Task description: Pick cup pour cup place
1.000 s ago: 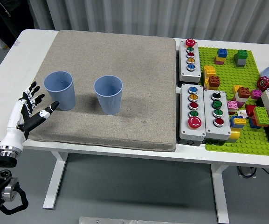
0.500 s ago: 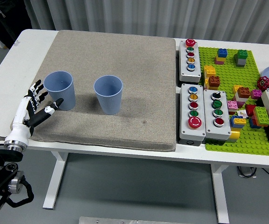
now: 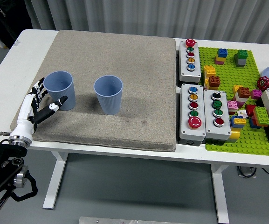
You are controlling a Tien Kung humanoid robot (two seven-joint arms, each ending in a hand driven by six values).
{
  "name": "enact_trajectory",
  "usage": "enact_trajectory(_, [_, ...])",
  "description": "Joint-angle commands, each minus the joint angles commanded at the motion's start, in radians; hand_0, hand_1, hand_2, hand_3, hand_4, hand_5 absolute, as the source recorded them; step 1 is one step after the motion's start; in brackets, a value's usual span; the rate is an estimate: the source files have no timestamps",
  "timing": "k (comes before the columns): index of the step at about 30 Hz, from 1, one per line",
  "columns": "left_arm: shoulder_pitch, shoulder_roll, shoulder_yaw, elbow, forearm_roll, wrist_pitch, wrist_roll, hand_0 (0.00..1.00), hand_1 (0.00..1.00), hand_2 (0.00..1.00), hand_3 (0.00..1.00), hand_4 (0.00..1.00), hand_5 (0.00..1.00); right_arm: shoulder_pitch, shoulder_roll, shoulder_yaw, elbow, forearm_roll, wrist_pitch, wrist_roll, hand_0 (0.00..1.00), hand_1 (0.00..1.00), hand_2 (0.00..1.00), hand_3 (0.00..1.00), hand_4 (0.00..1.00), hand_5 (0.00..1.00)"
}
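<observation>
Two blue ribbed cups stand upright on a beige mat (image 3: 125, 60). The left cup (image 3: 59, 89) is near the mat's left edge, and the other cup (image 3: 108, 94) stands a little to its right. My left hand (image 3: 42, 102) is just left of the left cup with its fingers spread around the cup's side, thumb near the base. It holds nothing. I cannot see inside either cup well enough to tell their contents. The right arm is out of sight.
Several grey button boxes (image 3: 192, 112) line the mat's right edge. A green baseplate (image 3: 246, 93) with many coloured bricks fills the table's right side. The mat's left edge (image 3: 3, 79) lies beside my hand.
My left hand has moved to the right, closing in on the left cup. Both cups stay where they were.
</observation>
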Motion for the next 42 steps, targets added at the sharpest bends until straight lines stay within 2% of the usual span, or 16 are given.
enact_trajectory(23, [-0.026,-0.017,0.016,0.041,0.014,0.009,0.005,0.990,0.936,0.998,0.976,0.984,0.424,0.000,0.001,0.002,0.000,-0.007,0.000,0.000,0.700,0.628,0.560,0.563,0.002,0.031])
enact_trajectory(28, [-0.043,-0.025,0.028,0.060,0.008,0.009,0.006,0.990,0.936,0.998,0.976,0.984,0.424,-0.001,0.000,0.003,0.000,-0.014,0.001,-0.002,0.700,0.628,0.560,0.563,0.002,0.031])
enact_trajectory(42, [-0.073,-0.029,0.047,0.080,0.010,0.011,0.011,0.989,0.934,0.998,0.972,0.977,0.429,0.002,-0.001,0.001,0.000,-0.010,0.002,-0.001,0.700,0.628,0.560,0.563,0.002,0.030])
